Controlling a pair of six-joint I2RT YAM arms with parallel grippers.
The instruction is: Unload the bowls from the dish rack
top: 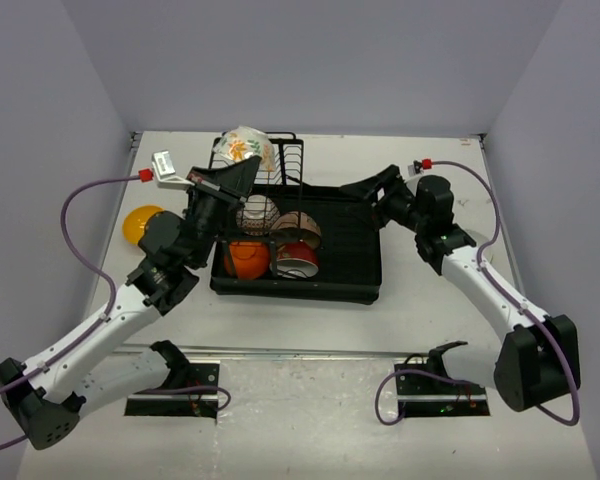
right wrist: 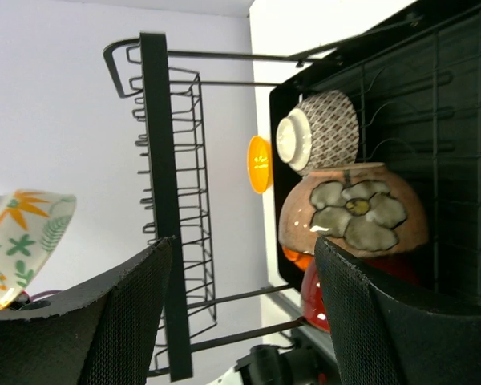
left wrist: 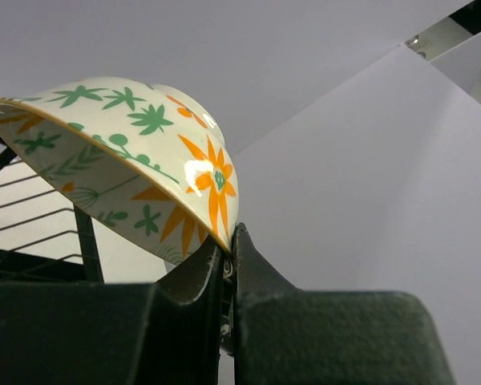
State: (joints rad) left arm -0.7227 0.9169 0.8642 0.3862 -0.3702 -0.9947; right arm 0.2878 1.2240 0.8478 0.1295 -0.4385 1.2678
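Gripping the rim of a white floral bowl (top: 242,147), the left gripper (top: 250,168) holds it tilted in the air above the wire end of the dish rack (top: 352,250), as seen from overhead. Four bowls sit packed together at the left end of the rack's black tray: a lattice-patterned bowl (top: 257,213), a brown bowl (top: 298,228), an orange bowl (top: 244,259) and a red bowl (top: 298,263). A yellow-orange bowl (top: 140,222) lies on the white table (top: 430,300) left of the rack, partly hidden by the left arm. The right gripper (top: 365,183) hangs over the tray's far right corner, fingers spread and holding nothing.

From the left wrist, the two fingers pinch the floral bowl's rim, with rack wires showing behind the bowl.

From the right wrist, the parted fingers frame the rack side-on. The lattice-patterned bowl rests against the brown bowl, which bears a pale flower, and the red bowl and a sliver of orange show beside them. The floral bowl appears at the picture's left edge, apart from the upright wires, and the yellow-orange bowl shows beyond the rack.
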